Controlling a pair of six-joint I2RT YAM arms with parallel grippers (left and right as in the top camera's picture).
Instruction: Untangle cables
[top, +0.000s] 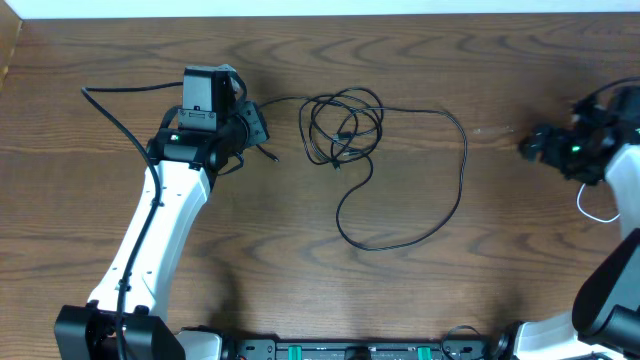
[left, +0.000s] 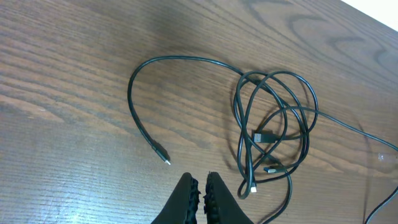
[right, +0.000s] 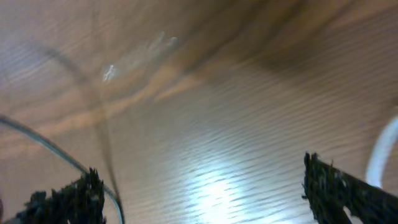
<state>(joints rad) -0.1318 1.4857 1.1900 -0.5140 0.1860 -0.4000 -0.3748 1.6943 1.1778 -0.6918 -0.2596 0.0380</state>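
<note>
Nearest: left gripper (left: 201, 185), fingers pinched together with nothing between them, just left of the knot (left: 273, 134). A loose plug end (left: 163, 157) lies between that gripper and the knot, close ahead of the fingertips and angled toward them. Its cord arcs away, then runs back into the knot.

The knot is several overlapping loops of thin black cord lying flat on the table (top: 480, 60), with two small plugs inside. From the knot one long run swings right and curls back robot-side in a big open loop (top: 400, 246).

The right gripper (top: 535, 145) is spread wide, empty, well right of the knot. The white cable (right: 377, 155) is further right, apart from the knot.

The left arm is nearer. The plug end looks like the pick, but the fingers must open first.
</note>
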